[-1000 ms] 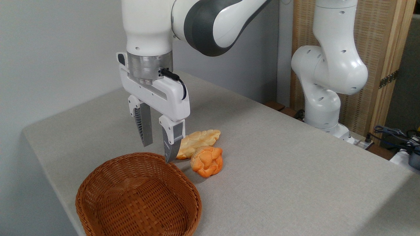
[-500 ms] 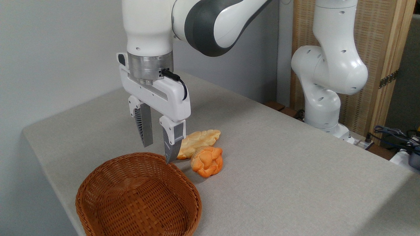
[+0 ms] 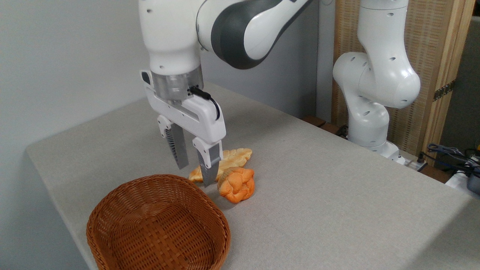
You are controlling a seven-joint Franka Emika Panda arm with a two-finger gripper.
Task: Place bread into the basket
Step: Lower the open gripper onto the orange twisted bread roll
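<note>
While gripper (image 3: 195, 175) hovers open, bread (image 3: 237, 184) right.

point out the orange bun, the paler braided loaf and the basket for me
orange bun (image 3: 237, 185), fixed camera view, on the middle of its knotted top
paler braided loaf (image 3: 235, 155), fixed camera view, on its upper right end, clear of the gripper finger
basket (image 3: 219, 219), fixed camera view, on its right rim

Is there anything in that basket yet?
Empty. The basket shows only bare weave inside; the bun lies on the table beside it.
</note>
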